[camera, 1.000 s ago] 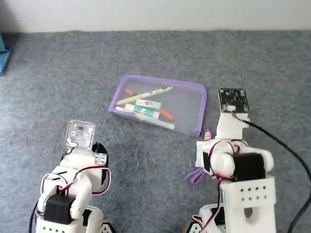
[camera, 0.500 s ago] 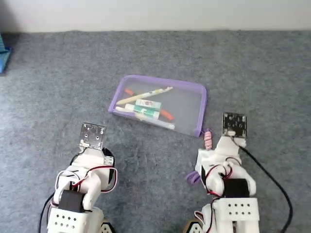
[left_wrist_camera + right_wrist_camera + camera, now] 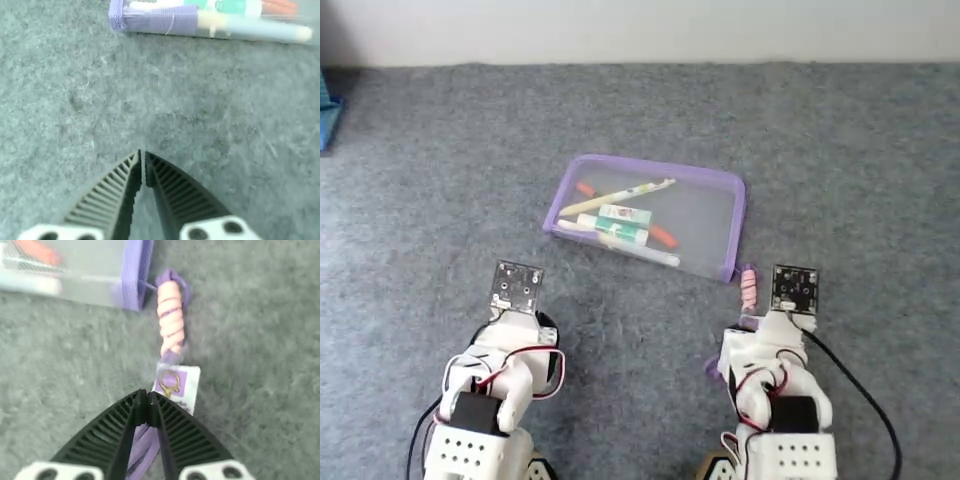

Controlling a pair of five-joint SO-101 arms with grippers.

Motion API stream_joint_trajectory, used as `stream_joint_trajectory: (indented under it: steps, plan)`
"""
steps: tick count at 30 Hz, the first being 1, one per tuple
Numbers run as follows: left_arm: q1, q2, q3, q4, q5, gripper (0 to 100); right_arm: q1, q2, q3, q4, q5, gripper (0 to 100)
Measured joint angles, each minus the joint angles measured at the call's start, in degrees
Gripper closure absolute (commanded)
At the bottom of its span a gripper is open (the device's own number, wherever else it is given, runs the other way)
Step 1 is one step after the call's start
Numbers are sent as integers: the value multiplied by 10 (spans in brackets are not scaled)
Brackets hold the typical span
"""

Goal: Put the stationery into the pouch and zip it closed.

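Observation:
A clear pouch (image 3: pixel 650 214) with purple edging lies flat on the grey carpet, with pens, a glue stick and other stationery (image 3: pixel 616 225) inside. Its pink coiled zip pull (image 3: pixel 749 287) trails off the near right corner, beside a purple tag (image 3: pixel 177 385) and strap (image 3: pixel 713 365). My left gripper (image 3: pixel 142 159) is shut and holds nothing, hovering over bare carpet short of the pouch's near left corner (image 3: pixel 150 19). My right gripper (image 3: pixel 146 399) is shut too, its tips just short of the tag and the pink pull (image 3: pixel 170 315).
Grey carpet (image 3: pixel 840 150) covers the whole table area. A blue object (image 3: pixel 328 115) sits at the far left edge. A pale wall runs along the back.
Both arms have come down toward the carpet. The right arm uncovered more of the pink zip pull. The pouch has not moved.

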Motion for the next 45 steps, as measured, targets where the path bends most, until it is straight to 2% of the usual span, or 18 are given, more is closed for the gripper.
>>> stream_joint_trajectory:
  steps: [5, 8, 45]
  plan:
    - [0, 0, 0, -4, 0, 986, 3, -68, -2, 117, 0, 990]
    - [0, 0, 0, -4, 0, 986, 0, -74, -2, 135, 0, 990]
    - [0, 0, 0, -4, 0, 986, -1, -74, -2, 138, 0, 990]
